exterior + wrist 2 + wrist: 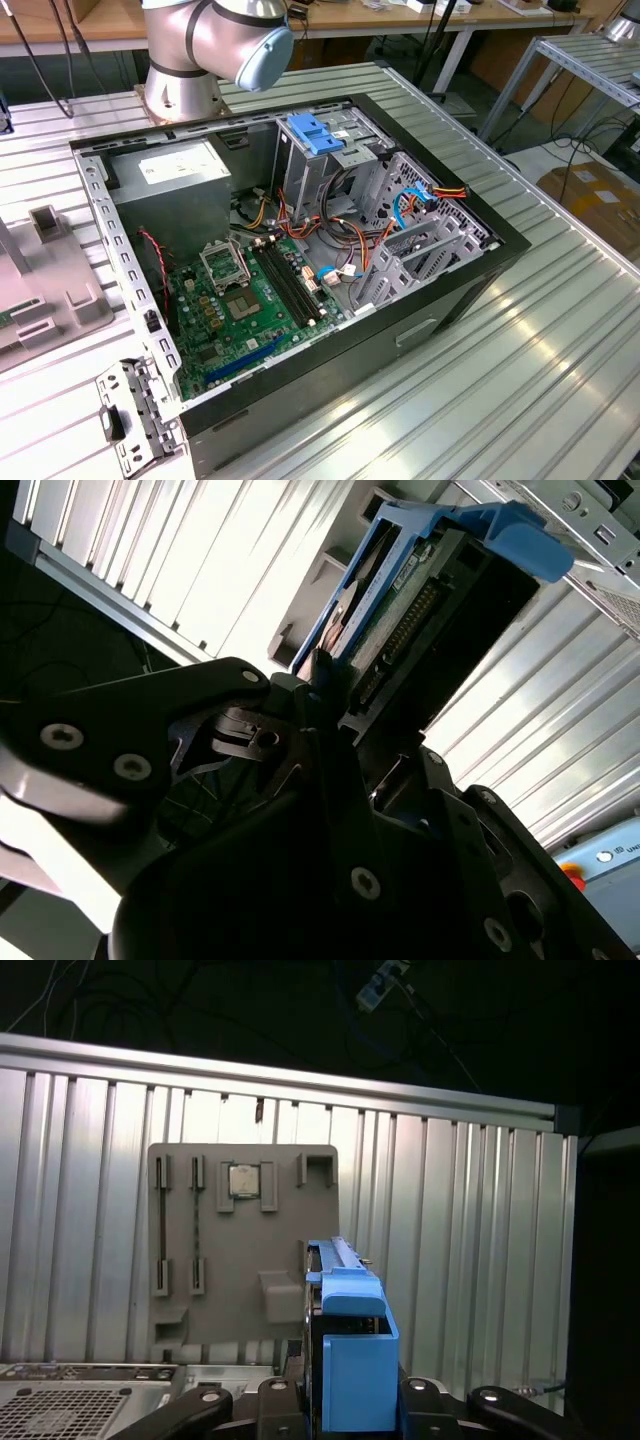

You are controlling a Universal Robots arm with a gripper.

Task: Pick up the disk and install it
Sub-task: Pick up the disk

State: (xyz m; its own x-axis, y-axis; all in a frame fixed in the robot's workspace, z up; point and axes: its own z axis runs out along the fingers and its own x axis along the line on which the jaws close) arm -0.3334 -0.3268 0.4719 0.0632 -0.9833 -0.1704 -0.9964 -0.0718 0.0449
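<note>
Since the end effector (342,1392) is closed on the disk (352,1350), with one finger on either side of it in the first wrist view, you appear to be at the carry stage. The disk is not yet in the case (440,290).

Position: the disk is held on edge and appears clear of the table (460,1260). It is over the near side of the grey fixture (240,1250), which lies between the case and the table's edge rail.

Recommendations for this step:
- Hold the disk square. The blue rails should meet the cage (400,205) parallel, not canted.
- Route well clear of the cables (350,228) crossing the cage mouth. They look likely to snag a rail corner.
- Avoid the blue latch (314,133) on top of the cage.
- In the second wrist view the connector edge and bare circuit board of the disk (415,615) are exposed, so no contact should fall there.
- The grip sits low on the disk, so a knock at the free end could lever it in the fingers. Move gently.

Limits of inspection:
- The blue rail and the end effector's own body cover the places where the pads bear on the disk, so you cannot confirm how securely it is held.
- The disk's height above the table cannot be judged.
- The bay meant for the disk cannot be told, because cables and sheet metal mask the inside of the cage.
- The arm (215,40) is cut off at the upper frame edge in the exterior view.
</note>
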